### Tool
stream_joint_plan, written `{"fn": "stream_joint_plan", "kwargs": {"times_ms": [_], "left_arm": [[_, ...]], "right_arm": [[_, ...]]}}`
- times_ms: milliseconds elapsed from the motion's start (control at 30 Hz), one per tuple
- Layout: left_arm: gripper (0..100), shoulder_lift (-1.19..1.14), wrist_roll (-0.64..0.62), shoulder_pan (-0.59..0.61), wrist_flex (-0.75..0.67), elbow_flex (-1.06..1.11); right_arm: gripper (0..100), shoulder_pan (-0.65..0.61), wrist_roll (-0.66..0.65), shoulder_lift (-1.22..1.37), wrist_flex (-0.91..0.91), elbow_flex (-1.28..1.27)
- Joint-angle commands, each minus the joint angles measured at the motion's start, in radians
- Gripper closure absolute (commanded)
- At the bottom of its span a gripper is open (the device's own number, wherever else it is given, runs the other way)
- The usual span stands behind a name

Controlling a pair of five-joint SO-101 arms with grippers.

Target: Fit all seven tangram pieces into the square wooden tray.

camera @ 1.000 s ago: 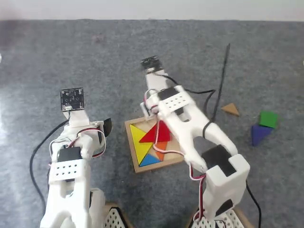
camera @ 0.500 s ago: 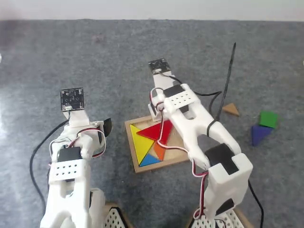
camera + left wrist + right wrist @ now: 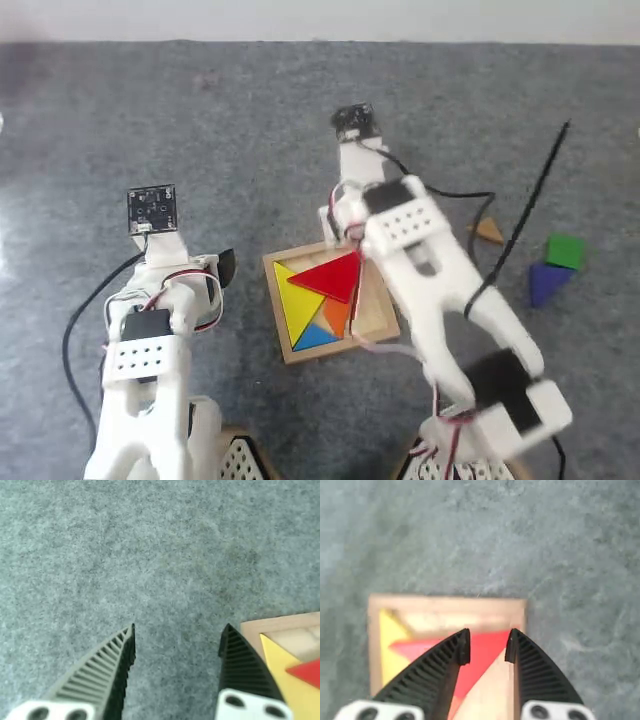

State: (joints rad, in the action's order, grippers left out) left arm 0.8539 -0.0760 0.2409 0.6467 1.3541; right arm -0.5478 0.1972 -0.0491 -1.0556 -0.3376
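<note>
So the red triangle (image 3: 332, 277) looks half-seated in the square wooden tray (image 3: 375, 312). The right gripper (image 3: 486, 647) is parted above it, holding nothing, and the left gripper (image 3: 177, 630) is wide open. Next I'd nudge it flat, then fetch the green square (image 3: 565, 250) out right.

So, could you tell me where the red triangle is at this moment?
In the high view the red triangle lies in the wooden tray, toward its far edge, next to the yellow triangle, with the right gripper just over it.

Grey felt table (image 3: 150, 110), wooden tray (image 3: 370, 310), tan triangle (image 3: 489, 231), green square (image 3: 566, 250), blue triangle (image 3: 548, 283)
</note>
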Motion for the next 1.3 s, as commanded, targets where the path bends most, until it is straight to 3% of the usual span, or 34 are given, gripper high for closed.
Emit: {"fn": "stream_joint_plan", "kwargs": {"times_ms": [0,333,833,1267], "left_arm": [[73,0.012,0.009,0.006,-0.02,-0.004],[73,0.008,0.009,0.006,-0.018,-0.004],[73,0.011,0.009,0.006,-0.018,-0.004],[73,0.011,0.009,0.006,-0.018,-0.004]], "right_arm": [[85.8,-0.076,0.005,-0.111,0.018,-0.101],[85.8,-0.102,0.003,-0.001,0.082,-0.164],[85.8,-0.042,0.003,0.271,0.073,0.075],[85.8,-0.117,0.049,0.285,0.079,0.13]]}}
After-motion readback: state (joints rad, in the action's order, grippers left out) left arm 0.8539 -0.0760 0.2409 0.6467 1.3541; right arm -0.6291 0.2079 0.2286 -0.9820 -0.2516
